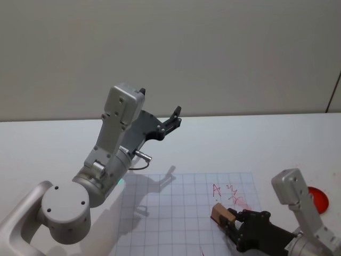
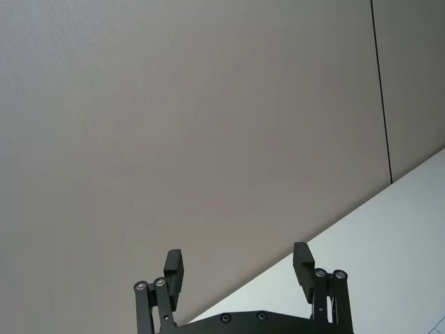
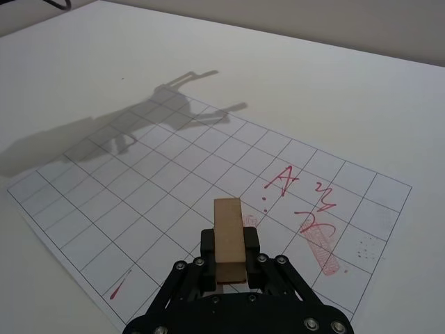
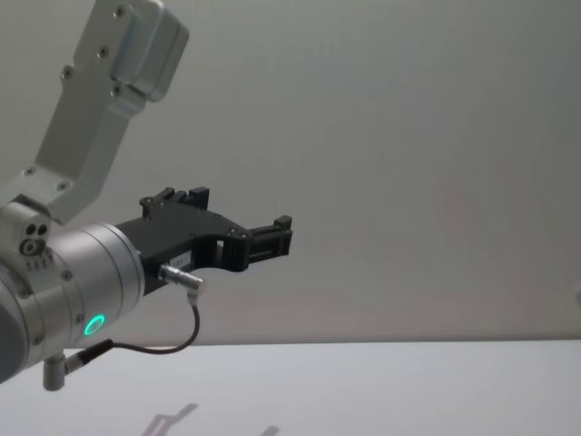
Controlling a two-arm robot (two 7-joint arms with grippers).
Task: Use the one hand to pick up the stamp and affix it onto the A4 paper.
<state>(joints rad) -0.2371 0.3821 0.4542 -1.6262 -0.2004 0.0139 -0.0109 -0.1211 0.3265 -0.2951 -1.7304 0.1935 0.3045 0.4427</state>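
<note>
While right gripper (image 3: 229, 259) clamps stamp (image 3: 228, 229) by its near end, jaws narrowed to block width, I'd lower slow, square free face flat to A4 paper (image 3: 139, 202), press straight, no sliding. Stamp hangs over sheet's right part, beside red marks (image 3: 306, 209); contact unclear. Long axis runs out along fingers, free end aimed forward-down at grid. Left gripper (image 1: 173, 118) parked high, spread wide, empty.

On the tabletop (image 1: 53, 149), near and centre, the A4 paper (image 1: 176, 213). Over its near right part, the stamp (image 1: 221, 213), clamped in the right pincer (image 1: 232, 221) reaching in from the near right. Farther right on the tabletop, a disc (image 1: 319, 198). High at left, well above the tabletop, the left pincer (image 1: 175, 118), fingers apart.
</note>
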